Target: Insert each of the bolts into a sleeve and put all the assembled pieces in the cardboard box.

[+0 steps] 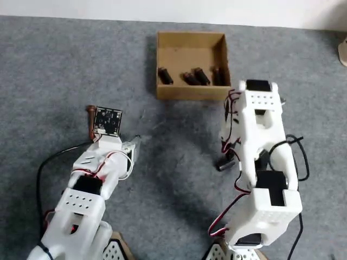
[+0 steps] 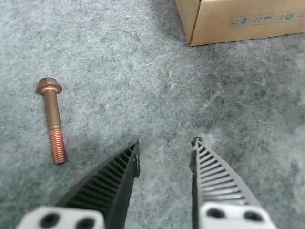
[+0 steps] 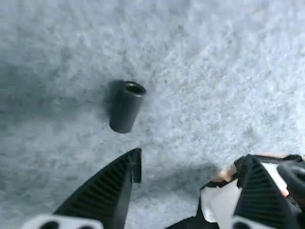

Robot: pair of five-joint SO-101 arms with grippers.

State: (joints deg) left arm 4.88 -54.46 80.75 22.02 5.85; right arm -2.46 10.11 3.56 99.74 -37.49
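One camera overhead; two wrist cameras close above carpet (image 1: 54, 65).

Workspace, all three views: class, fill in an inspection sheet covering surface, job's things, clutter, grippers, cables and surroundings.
Surface: grey felt-like mat.
Job's things: cardboard box at the far side, with about four dark pieces inside; one copper-coloured bolt lying loose near the left gripper; one black sleeve lying on its side ahead of the right gripper.
Clutter: nothing seen.
Grippers: both open, holding nothing.
Cables: black cable trailing from the left arm; black loop and red and white wires on the right arm.
Surroundings: pale strip beyond the mat; tan object at the edge, cannot tell what.
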